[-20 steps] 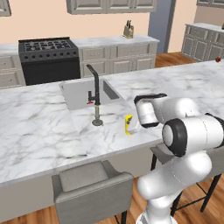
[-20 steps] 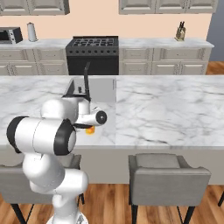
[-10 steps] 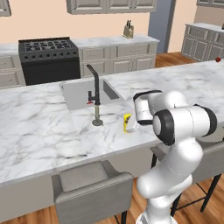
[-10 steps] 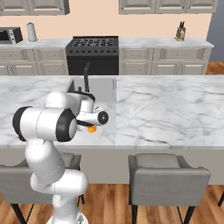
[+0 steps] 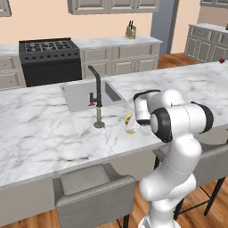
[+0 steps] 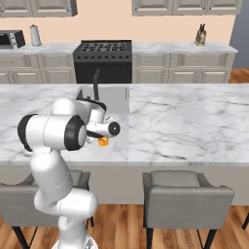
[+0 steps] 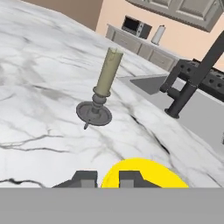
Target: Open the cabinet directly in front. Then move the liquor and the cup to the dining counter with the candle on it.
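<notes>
A white robot arm is bent low over the dining counter [image 5: 40, 133], a long island with a white, grey-veined marble top. Its claw [image 7: 108, 178] is seen at the bottom edge of the hand view, where just the two dark fingertips [image 7: 84, 178] are shown. The yellow cup [image 7: 148, 175] is met right at those tips. It is cut off by the lower edge, so only its rounded upper part is seen. Whether the claw is closed on the cup or slightly parted from it cannot be told.

In the left base view the cup is mostly hidden behind the wrist, and just a yellow patch [image 5: 128, 120] is seen on the marble. In the right base view only a small yellow-orange spot [image 6: 102, 141] is shown under the hand.

A pale candle [image 7: 108, 72] in a dark round holder is stood near the cup, with a dark faucet [image 7: 192, 76] and a sink [image 5: 75, 95] beyond it. A grey stool [image 5: 93, 196] is tucked under the counter edge.
</notes>
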Robot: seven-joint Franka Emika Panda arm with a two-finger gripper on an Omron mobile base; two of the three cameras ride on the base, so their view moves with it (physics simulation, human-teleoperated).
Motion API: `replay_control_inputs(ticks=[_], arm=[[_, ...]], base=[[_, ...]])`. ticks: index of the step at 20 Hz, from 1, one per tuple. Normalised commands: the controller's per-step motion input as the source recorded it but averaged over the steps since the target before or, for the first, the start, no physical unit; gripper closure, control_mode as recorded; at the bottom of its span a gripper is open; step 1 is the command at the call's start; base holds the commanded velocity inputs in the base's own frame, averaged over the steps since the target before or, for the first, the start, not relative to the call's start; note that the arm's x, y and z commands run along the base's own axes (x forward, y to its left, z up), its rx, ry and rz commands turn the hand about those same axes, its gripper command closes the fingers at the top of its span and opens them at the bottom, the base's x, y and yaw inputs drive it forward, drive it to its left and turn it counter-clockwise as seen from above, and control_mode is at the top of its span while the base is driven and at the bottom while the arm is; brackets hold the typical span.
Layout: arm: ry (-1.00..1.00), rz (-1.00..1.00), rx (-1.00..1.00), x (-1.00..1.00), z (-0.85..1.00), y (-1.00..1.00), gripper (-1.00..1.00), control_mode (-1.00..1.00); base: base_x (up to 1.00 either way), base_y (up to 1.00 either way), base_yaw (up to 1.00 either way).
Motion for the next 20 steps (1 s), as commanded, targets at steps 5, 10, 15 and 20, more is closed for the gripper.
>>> replay_control_inputs(ticks=[5, 10, 15, 20], arm=[[0.0, -0.01, 0.0, 0.0, 0.06, 0.0, -1.0, -1.0], [0.02, -0.11, 0.0, 0.0, 0.89, 0.01, -1.0, -1.0], [0.06, -0.13, 0.0, -0.16, 1.0, 0.0, -1.0, -1.0], [0.14, -0.14, 0.0, -0.52, 1.0, -0.08, -1.0, -1.0]], base=[[0.0, 0.0, 0.0], [0.0, 0.0, 0.0], [0.0, 0.0, 0.0], [0.0, 0.0, 0.0]])
